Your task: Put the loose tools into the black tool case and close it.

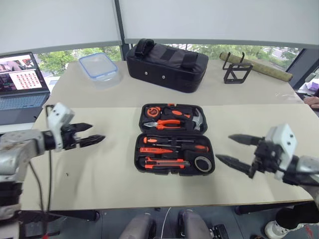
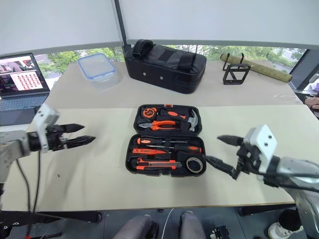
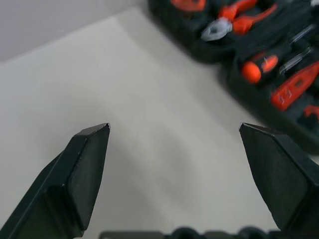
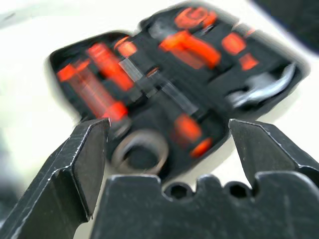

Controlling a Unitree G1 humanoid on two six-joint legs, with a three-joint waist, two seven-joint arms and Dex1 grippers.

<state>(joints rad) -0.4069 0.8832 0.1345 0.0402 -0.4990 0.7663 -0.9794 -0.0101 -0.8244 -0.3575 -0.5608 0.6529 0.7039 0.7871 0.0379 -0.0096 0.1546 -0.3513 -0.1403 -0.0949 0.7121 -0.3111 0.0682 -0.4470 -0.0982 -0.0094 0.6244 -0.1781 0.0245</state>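
Left eye view: black tool case [image 1: 174, 139] lies open and flat mid-table, its lid half toward the window.
Room to move: bare table [image 1: 99, 164] on both sides of the case; near edge just beyond the case's front rim.
Left gripper [image 1: 92, 133]: fingers spread wide, holding nothing, well left of the case.
Right gripper [image 1: 233, 148]: fingers spread wide, empty — just right of the case's near corner, not touching.
Near half: two black-and-orange screwdrivers [image 1: 172, 141], one small orange screwdriver [image 1: 157, 150], one utility knife [image 1: 162, 163], one grey tape roll [image 1: 202, 164] — all seated in slots.
Far half: one pliers [image 1: 167, 124], one hammer [image 1: 198, 121], one tape measure [image 1: 151, 111].
Behind: one black fabric bag [image 1: 167, 64], one clear container [image 1: 98, 67], one laptop [image 1: 21, 82].
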